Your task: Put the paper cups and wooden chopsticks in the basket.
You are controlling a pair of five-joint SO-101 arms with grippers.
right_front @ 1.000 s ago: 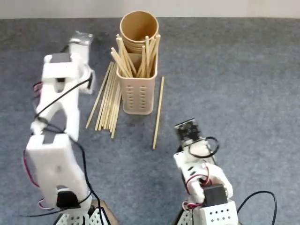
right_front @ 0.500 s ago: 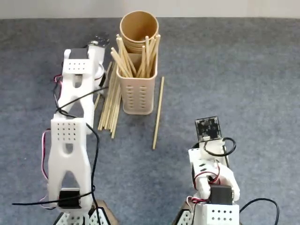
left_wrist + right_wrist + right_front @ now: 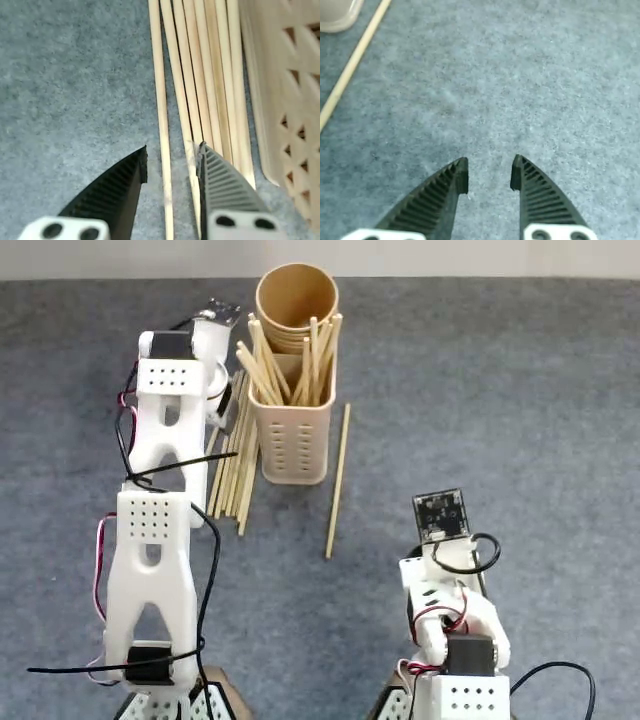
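Grey carpet (image 3: 520, 390) lies under basket (image 3: 292, 445) and chopsticks (image 3: 235, 495).

Grey carpet surface

Speckled grey carpet (image 3: 520, 390) spans the work surface; a pale strip (image 3: 450, 258) borders its far edge.

My left arm (image 3: 160, 490) is stretched out long, extended far forward, with the wrist tipped down at its end. There my left gripper (image 3: 172, 150) points at the surface, jaws apart, a clear gap between the dark finger (image 3: 117, 192) and the grey finger (image 3: 225, 187). My right arm (image 3: 445, 620) sits folded back, close over its base. My right gripper (image 3: 489, 167) aims downward too, jaws parted, and both ribbed fingers (image 3: 440, 197) are dark, tips angling in towards each other.
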